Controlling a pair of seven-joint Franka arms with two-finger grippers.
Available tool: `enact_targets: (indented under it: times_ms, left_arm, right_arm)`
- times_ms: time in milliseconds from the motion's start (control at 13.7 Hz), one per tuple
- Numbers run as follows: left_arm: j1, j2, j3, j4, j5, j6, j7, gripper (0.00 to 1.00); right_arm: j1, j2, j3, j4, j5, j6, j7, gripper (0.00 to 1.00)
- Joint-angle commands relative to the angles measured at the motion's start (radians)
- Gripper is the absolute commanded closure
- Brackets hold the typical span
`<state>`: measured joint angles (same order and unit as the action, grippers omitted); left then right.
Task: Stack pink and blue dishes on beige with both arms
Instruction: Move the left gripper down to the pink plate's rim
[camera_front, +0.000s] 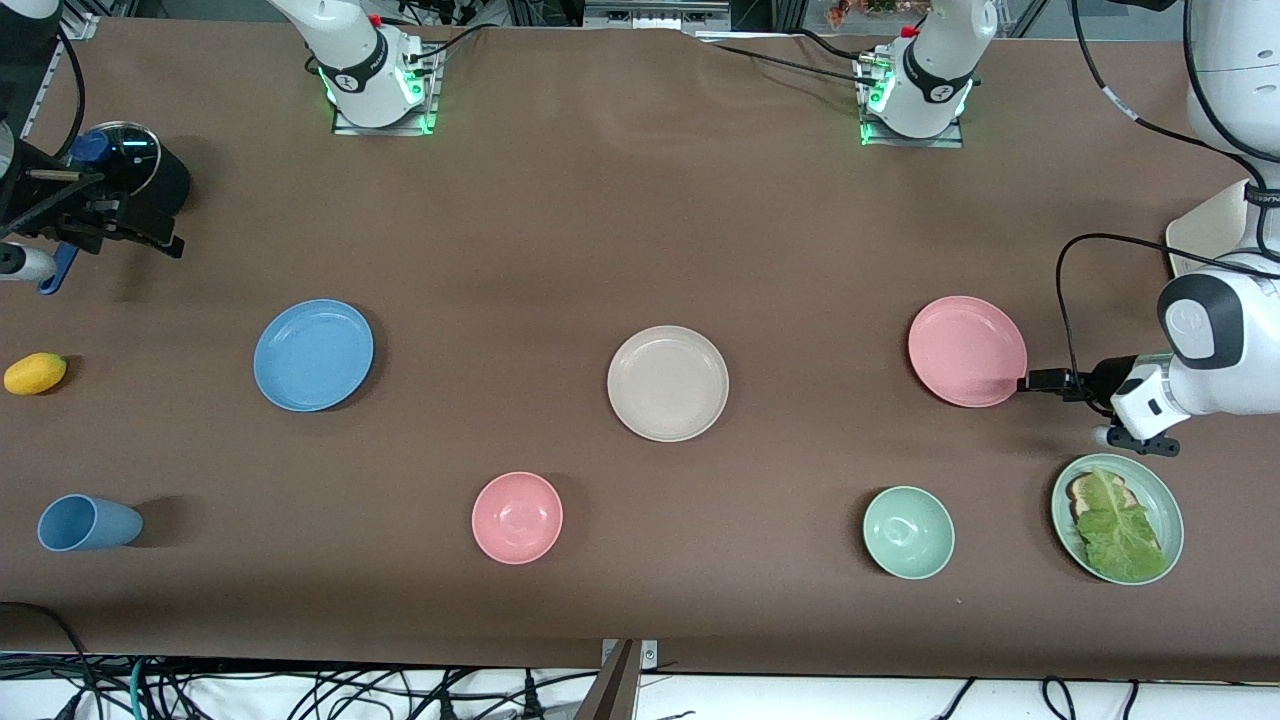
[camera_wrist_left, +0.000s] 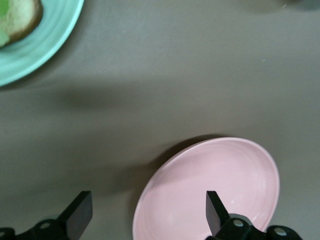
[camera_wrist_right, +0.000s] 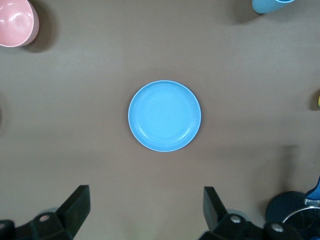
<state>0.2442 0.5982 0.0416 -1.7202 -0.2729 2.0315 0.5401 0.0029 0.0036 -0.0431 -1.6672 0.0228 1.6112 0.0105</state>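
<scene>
The beige plate (camera_front: 668, 383) lies at the middle of the table. The blue plate (camera_front: 313, 354) lies toward the right arm's end, and the pink plate (camera_front: 967, 350) toward the left arm's end. My left gripper (camera_front: 1040, 382) is open and low at the pink plate's edge. In the left wrist view the left gripper (camera_wrist_left: 147, 210) has one finger over the pink plate (camera_wrist_left: 215, 185) and the other over bare table. My right gripper (camera_front: 160, 240) hangs high near the table's end, open and holding nothing. The right wrist view shows the right gripper (camera_wrist_right: 145, 202) well apart from the blue plate (camera_wrist_right: 164, 116).
Nearer the camera stand a blue cup (camera_front: 88, 522), a pink bowl (camera_front: 517, 517), a green bowl (camera_front: 908, 532) and a pale green plate (camera_front: 1150, 480) with lettuce. A yellow fruit (camera_front: 35, 373) and a black round container (camera_front: 140, 165) sit at the right arm's end.
</scene>
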Motion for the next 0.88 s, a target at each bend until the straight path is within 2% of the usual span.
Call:
enact_targets:
  times_ms: [0, 146, 585, 804]
  left_arm:
    - [0.021, -0.038, -0.003, -0.123, -0.087, 0.099, 0.114, 0.0]
    - [0.033, -0.044, -0.003, -0.172, -0.123, 0.157, 0.171, 0.0]
    - [0.061, -0.057, -0.006, -0.235, -0.169, 0.167, 0.221, 0.0]
    - [0.061, -0.095, -0.008, -0.3, -0.184, 0.2, 0.221, 0.0]
  right_arm:
    - [-0.001, -0.028, 0.002, -0.025, 0.0, 0.004, -0.012, 0.0]
    - [-0.001, -0.028, 0.002, -0.025, 0.0, 0.004, -0.012, 0.0]
    - [-0.001, -0.028, 0.002, -0.025, 0.0, 0.004, -0.014, 0.0]
    - [-0.001, -0.028, 0.002, -0.025, 0.0, 0.004, -0.014, 0.0]
